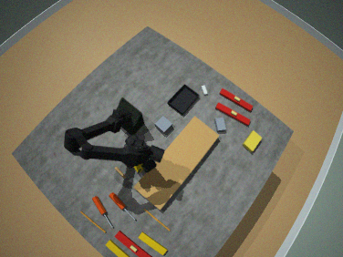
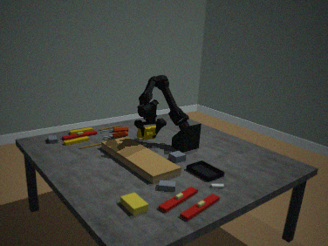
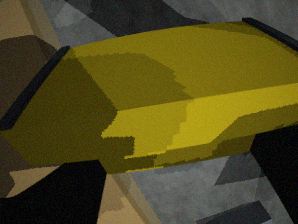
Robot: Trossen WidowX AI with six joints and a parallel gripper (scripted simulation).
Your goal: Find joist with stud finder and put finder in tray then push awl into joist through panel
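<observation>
My gripper [image 1: 140, 167] [image 2: 148, 130] [image 3: 174, 134] is shut on the yellow stud finder [image 1: 137, 169] [image 2: 146, 133] [image 3: 150, 100], which spans between its fingers. It holds it low, by the panel's long edge on the arm's side; the exact height is hard to tell. The tan floor panel [image 1: 193, 137] [image 2: 150, 163] lies flat, its near end shaded by the arm. The black tray [image 1: 183, 99] [image 2: 205, 170] stands empty past the panel's other end. Two orange-handled tools with metal shafts [image 1: 98, 205] [image 1: 117, 200] [image 2: 120, 129] lie beyond the stud finder; which is the awl I cannot tell. No joist is visible.
A grey block [image 1: 164, 125] [image 2: 177, 156] lies between arm and tray, another [image 1: 221, 125] [image 2: 167, 186] by the panel's end. Red levels [image 1: 228, 94] [image 1: 223, 109] and a yellow block [image 1: 253, 141] [image 2: 133, 203] lie beyond. Thin sticks [image 1: 93, 221] [image 1: 157, 221] and bars lie near the tools.
</observation>
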